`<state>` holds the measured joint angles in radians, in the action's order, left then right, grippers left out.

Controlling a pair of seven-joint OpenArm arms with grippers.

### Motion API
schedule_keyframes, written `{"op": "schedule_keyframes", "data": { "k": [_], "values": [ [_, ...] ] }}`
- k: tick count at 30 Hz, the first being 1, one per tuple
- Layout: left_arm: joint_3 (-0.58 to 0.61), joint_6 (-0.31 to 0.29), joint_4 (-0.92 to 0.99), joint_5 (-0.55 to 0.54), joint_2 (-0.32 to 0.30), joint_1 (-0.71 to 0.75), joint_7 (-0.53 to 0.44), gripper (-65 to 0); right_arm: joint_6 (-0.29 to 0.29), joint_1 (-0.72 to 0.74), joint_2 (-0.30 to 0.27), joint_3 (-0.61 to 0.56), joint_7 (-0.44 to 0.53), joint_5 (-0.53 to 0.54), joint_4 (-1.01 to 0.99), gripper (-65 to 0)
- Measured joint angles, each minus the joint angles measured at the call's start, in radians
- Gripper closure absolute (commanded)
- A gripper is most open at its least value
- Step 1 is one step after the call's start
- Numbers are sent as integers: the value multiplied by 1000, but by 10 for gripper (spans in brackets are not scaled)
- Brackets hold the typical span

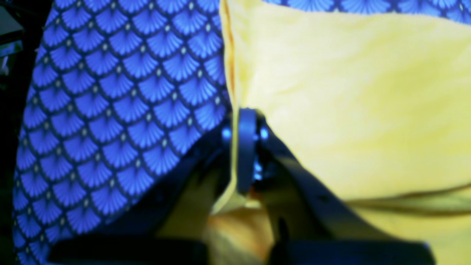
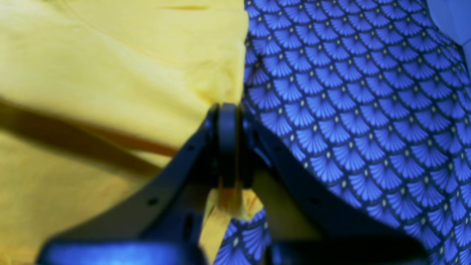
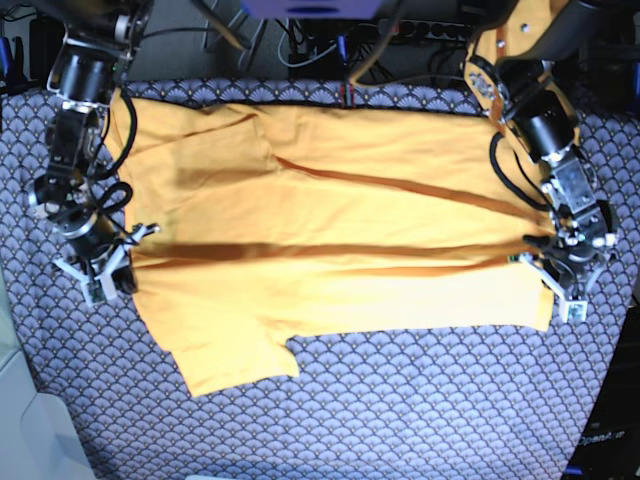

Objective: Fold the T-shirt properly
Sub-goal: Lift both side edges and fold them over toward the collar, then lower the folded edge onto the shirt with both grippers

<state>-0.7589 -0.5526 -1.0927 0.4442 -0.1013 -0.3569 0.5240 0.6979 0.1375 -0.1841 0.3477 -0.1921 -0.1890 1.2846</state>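
The yellow-orange T-shirt (image 3: 330,250) lies spread sideways across the table, one sleeve (image 3: 235,360) pointing toward the front. Long creases run across its middle between the two grippers. At the shirt's right side edge, my left gripper (image 3: 560,275) is shut on a pinch of fabric. The left wrist view shows that gripper (image 1: 245,115) with the T-shirt (image 1: 349,103) hem clamped between its jaws. My right gripper (image 3: 110,270) is shut on the shirt's left edge. In the right wrist view, that gripper (image 2: 228,110) pinches the T-shirt (image 2: 121,73), and a bit of cloth pokes out behind the jaws.
A blue-grey scallop-patterned cloth (image 3: 400,410) covers the table under the shirt, also seen as the patterned cloth (image 1: 110,110) and the patterned cloth (image 2: 349,110) in the wrist views. Cables and gear (image 3: 400,30) crowd the back edge. A white object (image 3: 25,420) sits at the front left.
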Motion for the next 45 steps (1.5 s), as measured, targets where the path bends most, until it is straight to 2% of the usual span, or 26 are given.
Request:
{"op": "schedule_keyframes", "data": {
  "k": [3, 7, 9, 12, 17, 23, 27, 34, 42, 45],
  "values": [
    [0, -24, -61, 0, 1, 40, -4, 0, 3, -45, 8, 4, 2, 4, 62, 0],
    [-2, -29, -125, 2, -1, 80, -4, 0, 5, -106, 36, 59, 0, 0, 140, 0],
    [-2, -53, -164, 0, 2, 102, 0, 0, 8, -138, 46, 79, 2, 5, 176, 0],
    [-2, -87, -214, -6, 2, 120, 83, 0, 11, -167, 53, 112, 1, 6, 213, 0],
    [0, -150, -295, -14, 5, 129, 130, 0, 13, -206, 99, 181, 8, 10, 275, 0],
    [-4, -151, -406, -6, 37, 225, 170, 0, 13, -264, 140, 249, 8, 6, 322, 0],
    [-2, -150, -481, -7, 48, 285, 153, 0, 8, -264, 167, 326, 8, 5, 324, 0],
    [-3, -150, -524, -6, 77, 371, 159, 0, 9, -269, 191, 392, 11, 3, 325, 0],
    [-3, -151, -528, -7, 80, 378, 150, 0, 7, -270, 195, 389, 5, -2, 325, 0],
    [-3, -150, -524, -6, 83, 374, 150, 0, 5, -268, 195, 345, 0, -78, 325, 0]
  ]
}}
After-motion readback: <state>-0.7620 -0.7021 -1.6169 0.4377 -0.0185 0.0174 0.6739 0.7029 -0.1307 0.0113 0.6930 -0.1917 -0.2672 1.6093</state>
